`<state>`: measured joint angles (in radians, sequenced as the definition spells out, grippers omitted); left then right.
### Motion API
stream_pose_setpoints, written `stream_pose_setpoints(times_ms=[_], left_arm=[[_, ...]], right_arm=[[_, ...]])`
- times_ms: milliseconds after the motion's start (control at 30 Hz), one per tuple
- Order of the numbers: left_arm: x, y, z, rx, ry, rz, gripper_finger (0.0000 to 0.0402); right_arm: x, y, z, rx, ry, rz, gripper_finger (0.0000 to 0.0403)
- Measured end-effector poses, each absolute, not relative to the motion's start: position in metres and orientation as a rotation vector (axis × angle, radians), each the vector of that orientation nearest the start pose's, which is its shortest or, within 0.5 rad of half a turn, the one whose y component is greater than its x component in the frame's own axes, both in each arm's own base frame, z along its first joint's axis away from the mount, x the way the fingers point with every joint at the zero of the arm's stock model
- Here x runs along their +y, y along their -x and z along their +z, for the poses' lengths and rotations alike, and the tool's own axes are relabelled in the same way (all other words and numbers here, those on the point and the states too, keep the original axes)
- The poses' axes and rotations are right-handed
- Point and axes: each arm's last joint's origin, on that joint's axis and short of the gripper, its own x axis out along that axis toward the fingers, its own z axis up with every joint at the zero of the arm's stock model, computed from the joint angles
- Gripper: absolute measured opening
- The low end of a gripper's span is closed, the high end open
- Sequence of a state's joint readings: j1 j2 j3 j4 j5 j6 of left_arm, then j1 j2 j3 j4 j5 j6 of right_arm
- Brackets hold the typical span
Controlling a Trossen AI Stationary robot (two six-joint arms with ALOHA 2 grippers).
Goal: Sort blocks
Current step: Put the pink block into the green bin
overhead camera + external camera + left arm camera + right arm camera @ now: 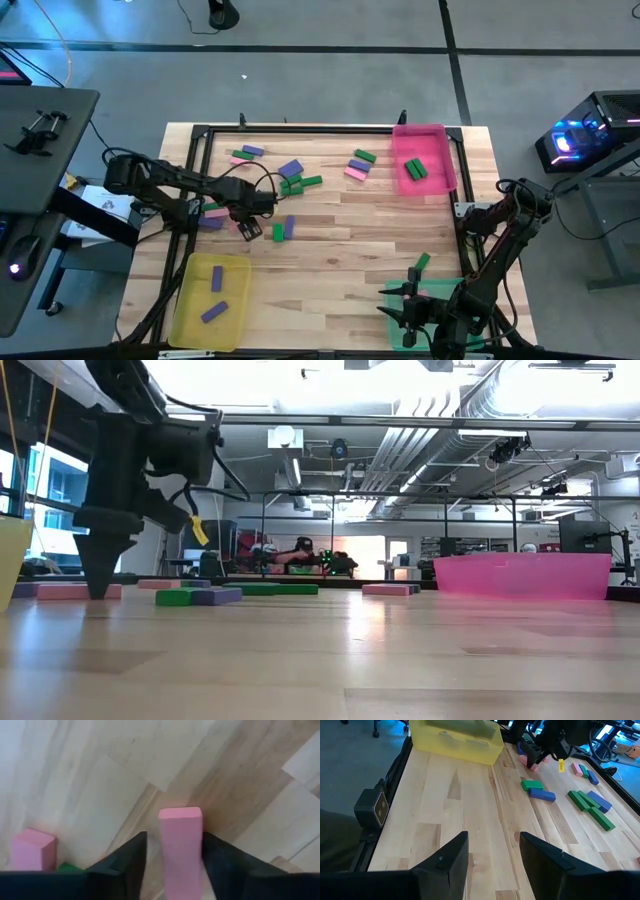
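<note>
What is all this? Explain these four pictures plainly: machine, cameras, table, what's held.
Two robot arms work at a wooden table. One picture looks straight down, one level across the tabletop, two from the arms' wrists. Small green, pink and purple blocks lie scattered; some sit in the yellow tray and pink tray. The left gripper is down at a pink block; whether it grips is unclear. The right gripper waits open and empty near the green tray.

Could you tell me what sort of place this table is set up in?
Probably a robotics lab or workshop: exposed ceiling ducts, a computer tower with lit fans beside the wooden table, and monitors in the open room.
</note>
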<state>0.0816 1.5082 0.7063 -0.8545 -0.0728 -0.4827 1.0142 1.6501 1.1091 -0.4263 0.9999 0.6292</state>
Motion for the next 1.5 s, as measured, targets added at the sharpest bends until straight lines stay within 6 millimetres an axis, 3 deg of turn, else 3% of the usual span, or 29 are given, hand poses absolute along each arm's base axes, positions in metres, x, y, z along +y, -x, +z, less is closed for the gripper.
stream_pose_setpoints(times_ms=[167,400,667,900,1200,1500], left_arm=[[0.018,-0.213,0.139,1.567,0.322,0.469,0.0062],[0.006,-0.256,0.167,1.25,0.257,0.443,0.0062],[-0.039,-0.312,0.223,0.696,0.222,0.133,0.0062],[-0.089,-0.322,0.253,0.343,0.133,-0.171,0.0062],[-0.134,-0.33,0.247,0.136,-0.004,-0.32,0.0062],[-0.144,-0.337,0.234,0.092,-0.064,-0.286,0.0063]], right_arm=[[0.266,-0.195,0.223,0.483,0.203,-0.147,0.0161],[0.257,-0.21,0.218,0.494,0.2,-0.199,0.0161],[0.241,-0.243,0.185,0.54,0.149,-0.352,0.0161],[0.234,-0.27,0.172,0.476,0.115,-0.425,0.0176],[0.233,-0.296,0.192,0.356,0.146,-0.364,0.0239],[0.239,-0.307,0.21,0.252,0.136,-0.251,0.0243]])
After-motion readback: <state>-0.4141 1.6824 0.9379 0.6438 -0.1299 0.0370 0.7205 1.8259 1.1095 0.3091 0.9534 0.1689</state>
